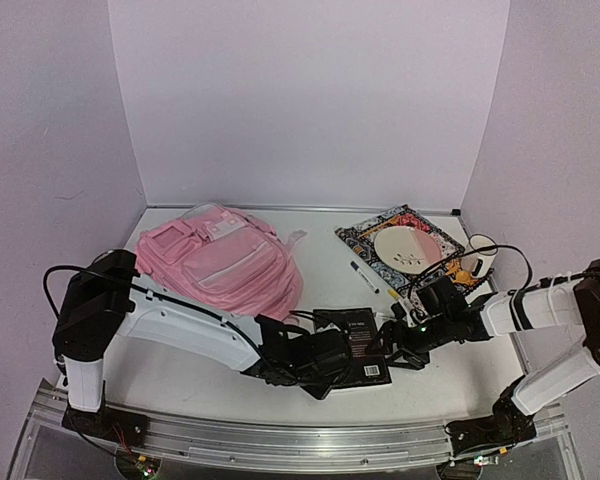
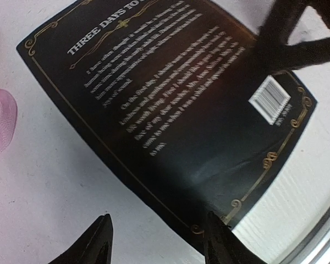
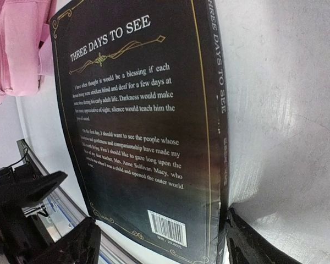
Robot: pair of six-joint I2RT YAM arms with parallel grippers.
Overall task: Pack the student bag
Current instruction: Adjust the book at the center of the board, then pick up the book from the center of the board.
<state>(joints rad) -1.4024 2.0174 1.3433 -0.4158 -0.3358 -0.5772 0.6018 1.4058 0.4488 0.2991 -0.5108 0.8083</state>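
The pink student bag (image 1: 225, 262) lies at the back left of the table; an edge of it shows in the left wrist view (image 2: 0, 118) and in the right wrist view (image 3: 16, 44). A black book (image 1: 355, 345), back cover up, lies near the front edge between both grippers. My left gripper (image 1: 320, 365) is open at the book's near left corner (image 2: 170, 104); one finger (image 2: 217, 242) overlaps that corner. My right gripper (image 1: 405, 345) is open and straddles the book's barcode end (image 3: 143, 126), one finger (image 3: 253, 245) beside the spine.
A patterned notebook (image 1: 365, 235) with a white plate (image 1: 405, 248) on it lies at the back right. A cup (image 1: 477, 258) stands beside it. A marker pen (image 1: 363, 277) lies behind the book. The table's metal front rail (image 1: 280, 430) is close by.
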